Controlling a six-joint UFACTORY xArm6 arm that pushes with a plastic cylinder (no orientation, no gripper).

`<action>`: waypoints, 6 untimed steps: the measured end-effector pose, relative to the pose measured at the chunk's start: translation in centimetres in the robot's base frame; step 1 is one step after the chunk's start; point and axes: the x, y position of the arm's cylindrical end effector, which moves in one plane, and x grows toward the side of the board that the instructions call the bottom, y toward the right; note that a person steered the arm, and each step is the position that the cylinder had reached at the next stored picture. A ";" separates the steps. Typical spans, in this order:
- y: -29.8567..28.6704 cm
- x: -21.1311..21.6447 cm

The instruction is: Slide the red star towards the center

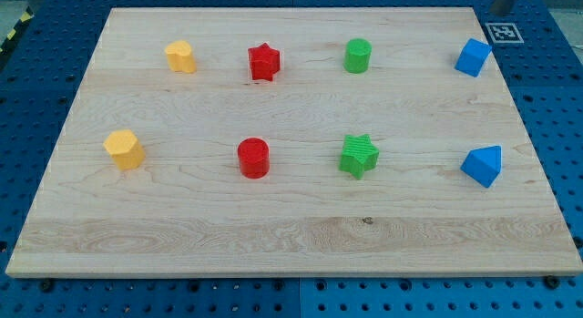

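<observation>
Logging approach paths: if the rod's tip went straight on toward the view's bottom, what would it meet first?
Probably the upper blue block, just below-left of my tip; depth is unclear, so it might slip past.

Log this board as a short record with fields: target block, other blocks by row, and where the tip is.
target: red star, top row, left of centre
top row: yellow block, green cylinder, blue block
bottom row: yellow block, red cylinder, green star, blue block
surface: wooden board
my tip: visible in this view as a dark part at the top right edge
</observation>
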 end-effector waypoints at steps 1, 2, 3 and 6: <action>0.0 0.0; 0.0 0.1; -2.9 0.9; -25.7 6.2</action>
